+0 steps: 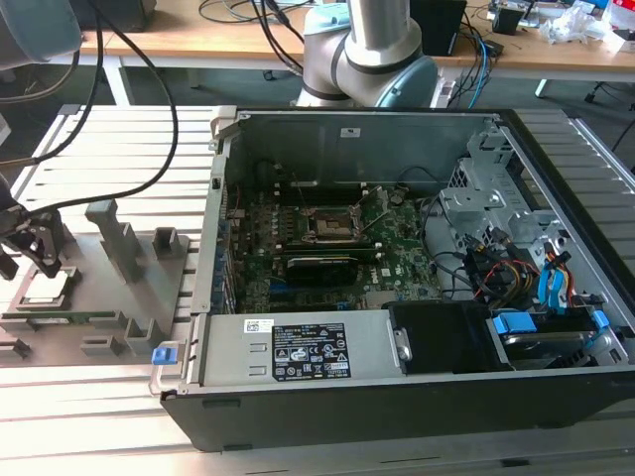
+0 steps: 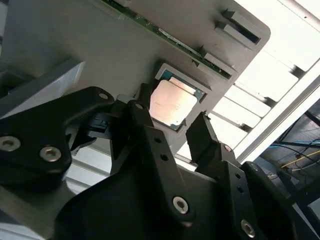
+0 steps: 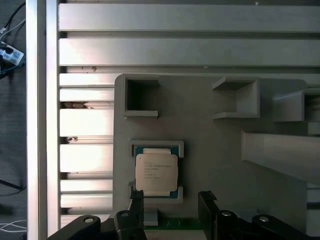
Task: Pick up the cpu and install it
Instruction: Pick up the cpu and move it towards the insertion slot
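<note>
Jaws stand open above the grey fixture plate (image 3: 210,135), their two black fingers (image 3: 207,202) spread with a clear gap between them, and they have hold of nothing. Just beyond the fingertips, in line with that gap, lies the cpu (image 3: 156,172), flat in its shallow recess with its silvery top facing up. From where I stand the jaws look close over it, though I cannot tell whether the tips touch the plate or the chip's rim.

By my reading the job is at its very start. The cpu has not been lifted, so the pick is not yet done and the whole of the install is left. The socket (image 1: 332,226) on the board inside the open computer case (image 1: 347,342) sits well apart from the jaws, across the slatted bench (image 3: 175,50), and it looks empty, with its frame around a dark middle.

Counting what is there:
- one cpu
- one socket
- one computer case
- one fixture plate under the jaws
- at least four raised grey blocks (image 1: 112,236) on that plate, the tallest standing near the jaws on the case side
- one robot arm (image 1: 377,40), whose base rises behind the case
</note>
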You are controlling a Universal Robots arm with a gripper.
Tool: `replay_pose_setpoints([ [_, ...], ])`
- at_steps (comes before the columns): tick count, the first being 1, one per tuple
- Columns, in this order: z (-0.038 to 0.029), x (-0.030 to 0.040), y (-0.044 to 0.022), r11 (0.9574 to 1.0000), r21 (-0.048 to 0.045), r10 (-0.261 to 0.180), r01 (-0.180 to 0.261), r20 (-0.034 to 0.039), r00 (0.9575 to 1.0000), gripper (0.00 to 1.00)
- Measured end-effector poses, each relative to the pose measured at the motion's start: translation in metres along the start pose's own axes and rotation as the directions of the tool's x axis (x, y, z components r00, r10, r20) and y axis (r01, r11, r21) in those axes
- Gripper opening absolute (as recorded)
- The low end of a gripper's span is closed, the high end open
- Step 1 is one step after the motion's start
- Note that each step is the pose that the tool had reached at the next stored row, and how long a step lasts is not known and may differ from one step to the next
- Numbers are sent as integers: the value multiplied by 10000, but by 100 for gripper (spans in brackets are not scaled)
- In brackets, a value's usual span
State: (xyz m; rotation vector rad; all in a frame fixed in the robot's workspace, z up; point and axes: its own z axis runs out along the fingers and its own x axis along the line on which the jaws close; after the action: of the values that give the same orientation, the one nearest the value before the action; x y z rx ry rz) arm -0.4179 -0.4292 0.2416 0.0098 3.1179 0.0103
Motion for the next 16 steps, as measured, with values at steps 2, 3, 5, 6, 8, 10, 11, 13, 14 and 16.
replay_pose_setpoints([
  [2, 37, 2, -1, 10000, 3, 0, 0, -4, 10000, 56],
  [3, 84, 3, -1, 10000, 4, 0, 0, -4, 10000, 56],
  [5, 160, 5, -1, 10000, 4, 0, 0, -4, 10000, 56],
  [6, 219, 6, -2, 10000, 3, 0, 0, -4, 10000, 56],
  [8, 320, 9, -2, 10000, 4, 1, -1, -4, 10000, 56],
  [10, 340, 23, 14, 10000, -11, 1, -1, -4, 10000, 56],
  [11, 342, 25, 45, 10000, -26, 2, -2, -4, 10000, 56],
  [13, 346, 31, 64, 10000, -56, 1, -1, -5, 10000, 56],
  [14, 351, 51, 74, 10000, -82, 2, -2, -5, 10000, 56],
  [16, 361, 75, 86, 10000, -98, 1, -2, -4, 10000, 56],
])
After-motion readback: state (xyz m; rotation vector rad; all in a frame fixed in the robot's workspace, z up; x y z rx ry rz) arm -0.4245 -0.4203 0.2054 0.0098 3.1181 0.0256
